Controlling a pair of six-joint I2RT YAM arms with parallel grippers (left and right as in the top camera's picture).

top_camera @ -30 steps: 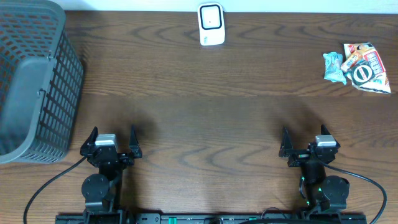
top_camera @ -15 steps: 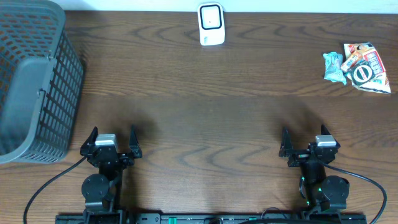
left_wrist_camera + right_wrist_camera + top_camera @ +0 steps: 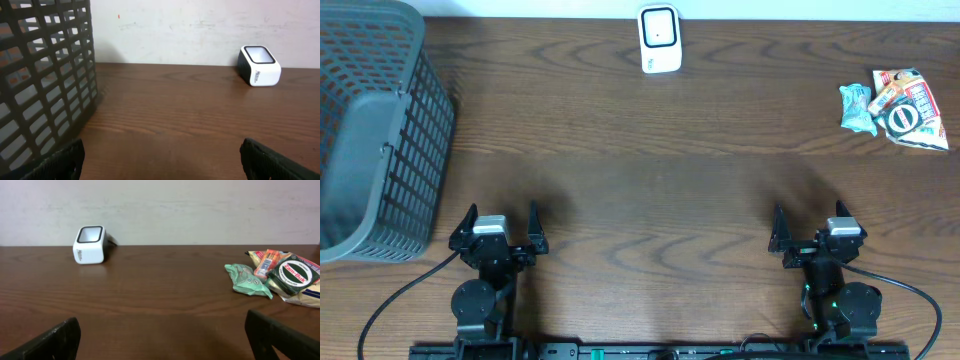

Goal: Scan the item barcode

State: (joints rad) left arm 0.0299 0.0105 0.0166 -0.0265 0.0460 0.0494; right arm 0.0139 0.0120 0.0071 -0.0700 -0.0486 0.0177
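The dark wood surface [image 3: 650, 170], seen from overhead, carried a white scanner [image 3: 660, 40] at twelve o'clock, a grey mesh basket [image 3: 380, 130] at ten and a pile of snack packets [image 3: 897, 105] at two, while the left fingers [image 3: 470, 225] at seven and the right fingers [image 3: 779, 232] at five stood wide apart, empty, well away from the packets. The left wrist view had the basket at nine and the scanner at one. The right wrist view had the scanner at eleven and the packets at three.
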